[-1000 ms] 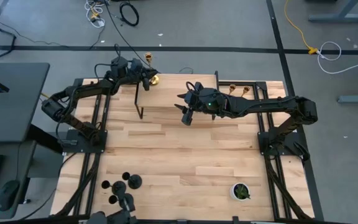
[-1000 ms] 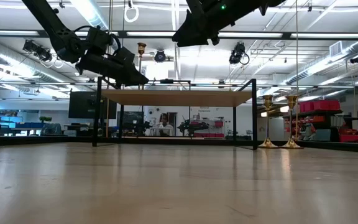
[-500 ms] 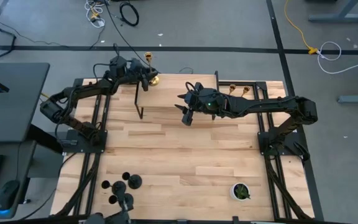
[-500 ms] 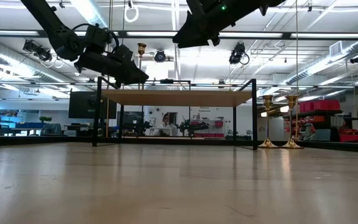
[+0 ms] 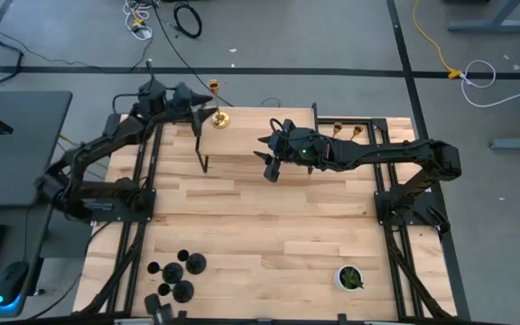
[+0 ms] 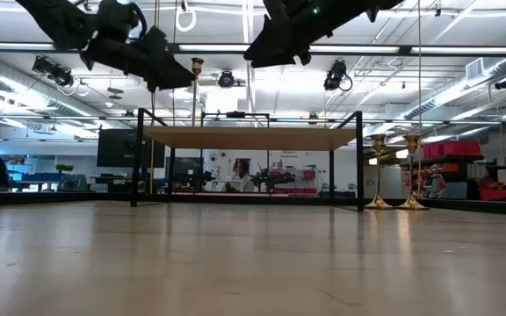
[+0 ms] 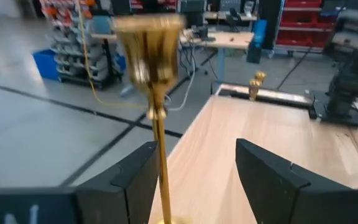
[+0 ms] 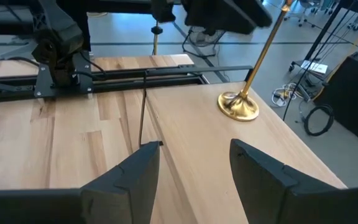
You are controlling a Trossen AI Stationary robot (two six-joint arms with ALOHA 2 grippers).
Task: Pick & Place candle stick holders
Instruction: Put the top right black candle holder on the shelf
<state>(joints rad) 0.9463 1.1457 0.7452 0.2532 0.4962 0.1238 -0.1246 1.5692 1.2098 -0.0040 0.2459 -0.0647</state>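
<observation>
Gold holder stands free on the raised shelf's far left corner, left jaws parted just beside it.

Near edge of the table (image 5: 269, 226), left: three black candle stick holders (image 5: 175, 271) clustered upright; a potted plant (image 5: 350, 278) near right. Mid-table, above the raised shelf (image 5: 260, 135): right gripper (image 5: 271, 171) hangs with fingers apart, holding nothing. Far right: two gold holders (image 5: 347, 131) side by side beyond the shelf. Far left corner: one gold candle stick holder (image 5: 217, 104) upright on the shelf; left gripper (image 7: 191, 180) just left of it, fingers wide, stem just beyond their tips, not gripped.
</observation>
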